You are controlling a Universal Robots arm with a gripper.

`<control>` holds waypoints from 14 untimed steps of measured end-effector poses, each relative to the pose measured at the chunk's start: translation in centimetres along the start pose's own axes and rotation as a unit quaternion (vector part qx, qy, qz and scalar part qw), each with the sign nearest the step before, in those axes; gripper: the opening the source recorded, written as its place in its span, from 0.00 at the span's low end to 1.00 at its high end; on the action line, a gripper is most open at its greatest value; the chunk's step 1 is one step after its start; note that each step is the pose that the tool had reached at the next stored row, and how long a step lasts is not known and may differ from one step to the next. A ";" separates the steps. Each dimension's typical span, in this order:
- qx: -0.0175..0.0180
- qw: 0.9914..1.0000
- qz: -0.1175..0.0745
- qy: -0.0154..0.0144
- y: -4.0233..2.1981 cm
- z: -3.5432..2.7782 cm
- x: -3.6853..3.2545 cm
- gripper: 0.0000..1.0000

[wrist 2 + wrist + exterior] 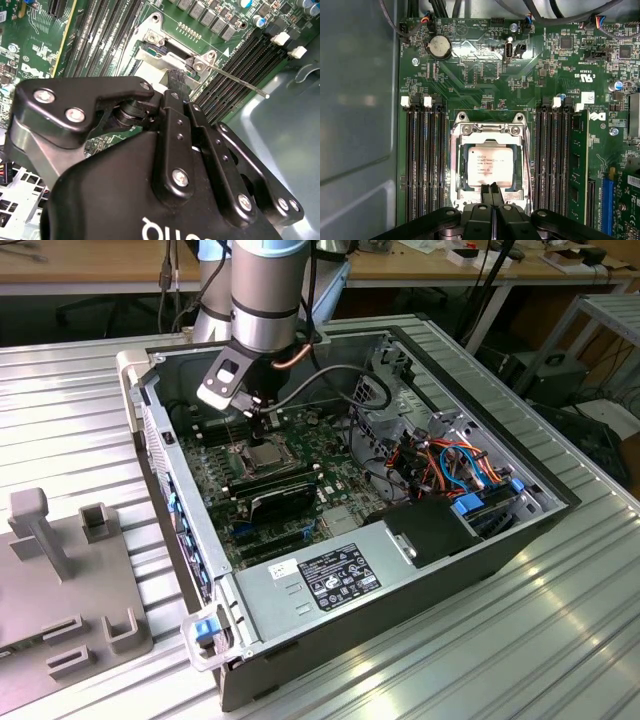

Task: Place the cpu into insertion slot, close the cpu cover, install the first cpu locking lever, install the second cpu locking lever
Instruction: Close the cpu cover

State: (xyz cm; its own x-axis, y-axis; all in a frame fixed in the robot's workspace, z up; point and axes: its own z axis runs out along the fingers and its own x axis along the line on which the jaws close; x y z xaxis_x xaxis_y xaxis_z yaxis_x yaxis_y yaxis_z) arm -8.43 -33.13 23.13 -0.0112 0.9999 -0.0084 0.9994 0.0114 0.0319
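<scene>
Exterior view: the arm reaches down into the open computer case (520,502), and the gripper (258,428) hangs right over the cpu (266,453). The chip is on the motherboard (212,462), towards the case's back edge and next to the long memory slots (278,486).

Second wrist view: the dark fingertips come down at the socket's metal frame. A thin locking lever (235,80) sticks out from its hinge across the memory slots, with its free end hanging loose. That lever looks unlatched.

First wrist view: here is the clearest look. The cpu lies flat and square in the insertion slot (465,172), between the two banks of memory slots. The cpu cover (456,165) appears folded down around it, and the chip's top shows through the window. The fingers are pressed tight together with nothing between them, and their tips rest at the cover's edge beside the chip.

Scorecard, by the look of it: the chip is seated and the cover is down or very nearly so. At least one lever is not yet hooked, and the other lever's position cannot be made out.
</scene>
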 end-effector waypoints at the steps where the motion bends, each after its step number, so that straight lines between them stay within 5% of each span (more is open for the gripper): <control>1: 0.000 1.000 0.000 0.000 0.00 0.03 0.00 0.11; 14: 0.000 1.000 0.000 0.000 -0.54 2.27 0.02 0.11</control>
State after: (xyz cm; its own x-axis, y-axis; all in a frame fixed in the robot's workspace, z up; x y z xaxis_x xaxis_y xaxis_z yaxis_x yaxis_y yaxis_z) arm -8.90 -33.13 20.84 -0.0113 0.9999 -0.0083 0.9994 0.0116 0.0317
